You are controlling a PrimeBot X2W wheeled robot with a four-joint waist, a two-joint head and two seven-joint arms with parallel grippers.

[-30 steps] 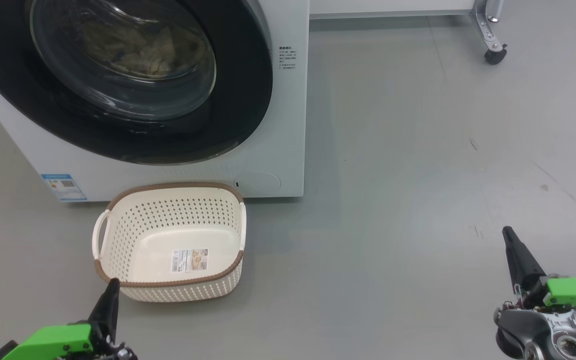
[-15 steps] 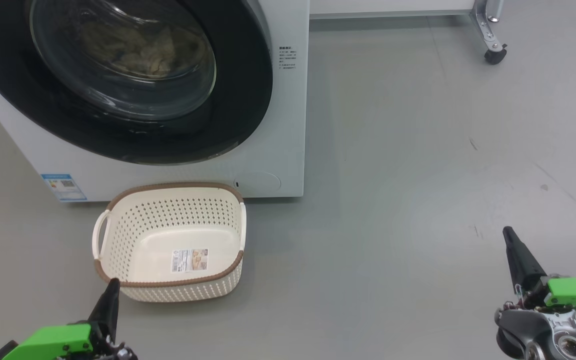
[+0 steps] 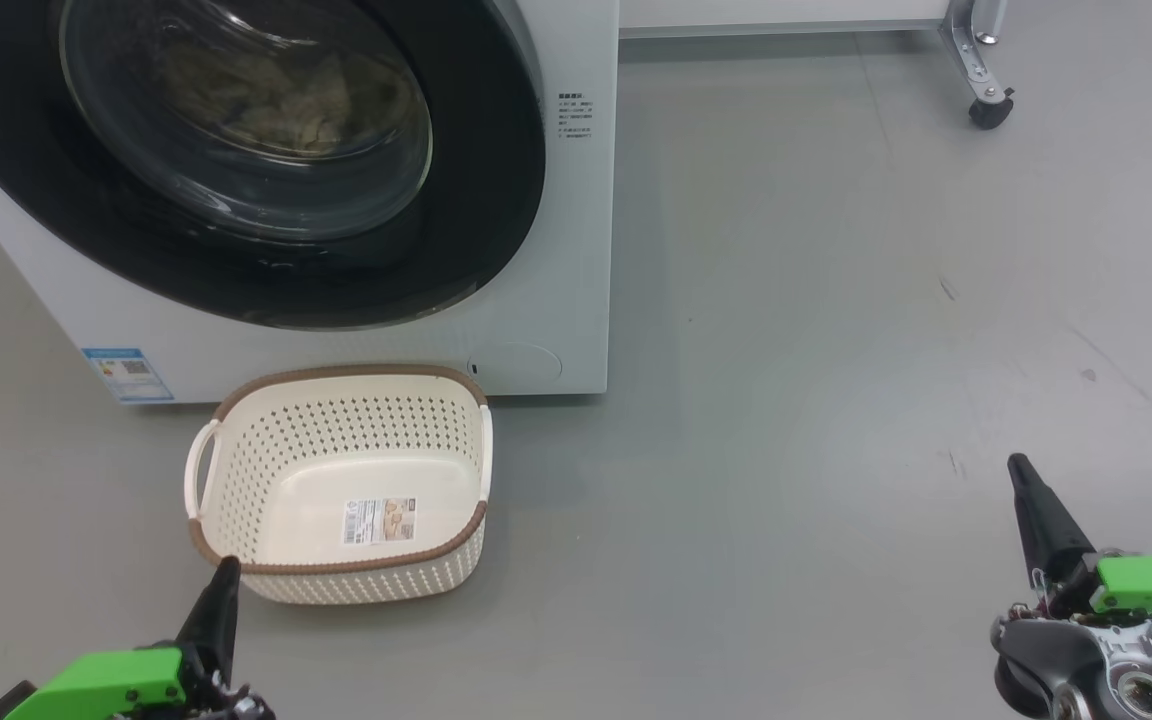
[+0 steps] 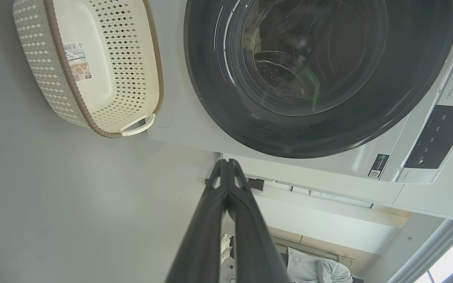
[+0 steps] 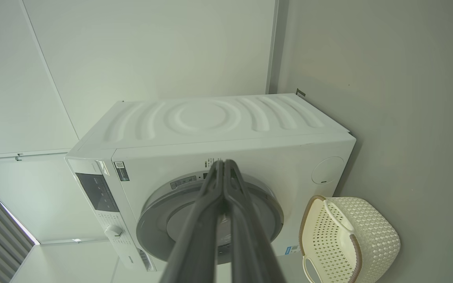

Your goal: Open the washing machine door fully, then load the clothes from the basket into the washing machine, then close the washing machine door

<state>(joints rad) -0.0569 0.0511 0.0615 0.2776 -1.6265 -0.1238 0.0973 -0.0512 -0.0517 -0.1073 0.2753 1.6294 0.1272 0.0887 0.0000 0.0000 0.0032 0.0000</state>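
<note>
The white washing machine [image 3: 576, 250] fills the upper left of the head view, and its black-rimmed door [image 3: 476, 200] lies flat against the front. Cream-yellow clothes [image 3: 286, 95] show behind the domed glass, inside the drum. On the floor in front stands the cream perforated basket [image 3: 236, 470], holding nothing but the paper label on its base. My left gripper [image 3: 224, 575] is shut just in front of the basket's near rim, its tips together in the left wrist view [image 4: 226, 163]. My right gripper [image 3: 1016, 468] is shut over bare floor far to the right, its tips meeting in the right wrist view [image 5: 223, 163].
A blue sticker [image 3: 128, 373] sits low on the washer's front. A metal leg with a black caster [image 3: 988, 105] stands at the upper right. Grey floor [image 3: 836, 350] stretches open to the right of the washer.
</note>
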